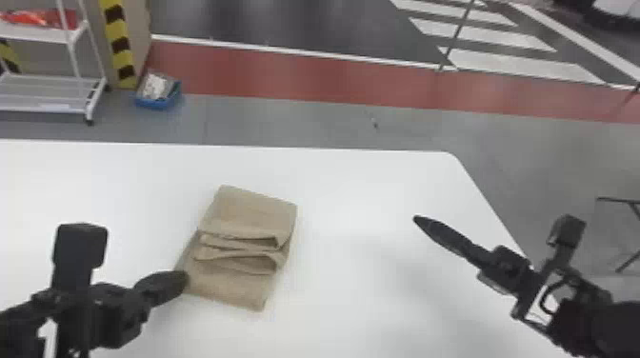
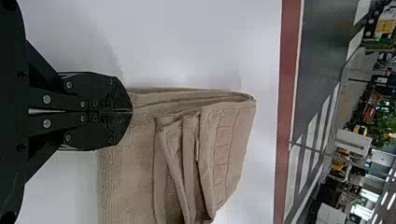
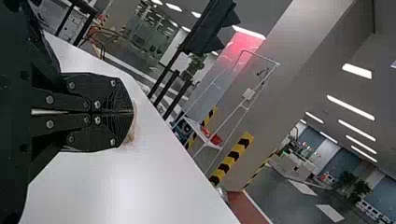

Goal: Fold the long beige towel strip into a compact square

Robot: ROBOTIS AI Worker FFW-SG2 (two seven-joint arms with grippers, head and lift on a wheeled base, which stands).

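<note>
Sitting on the desk: the beige towel strip, left of the middle in the head view, lying a bit askew.
Towel shape: folded up into a bundle that was longer than wide, so not really a square. One smooth panel at the far end, a flat one at the near end, and a couple of loose, rumpled folds stacked between them.
Fold ends: kinda gaping on the right side, like little open loops.
Left gripper: right at the towel's near left part, fingers closed with the tips together. Couldn't tell if any cloth was pinched in there.
Right gripper: over the right part of the desk, well apart from the towel, fingers closed too and holding nothing.
Desk: plain white top, rounded far right corner.
Floor past the desk: grey first, then a red band, then dark floor with white stripes.
Far left corner: a white rack with red and orange stuff on its shelf, a yellow-and-black striped post, and a blue bin on the floor near the post.
</note>
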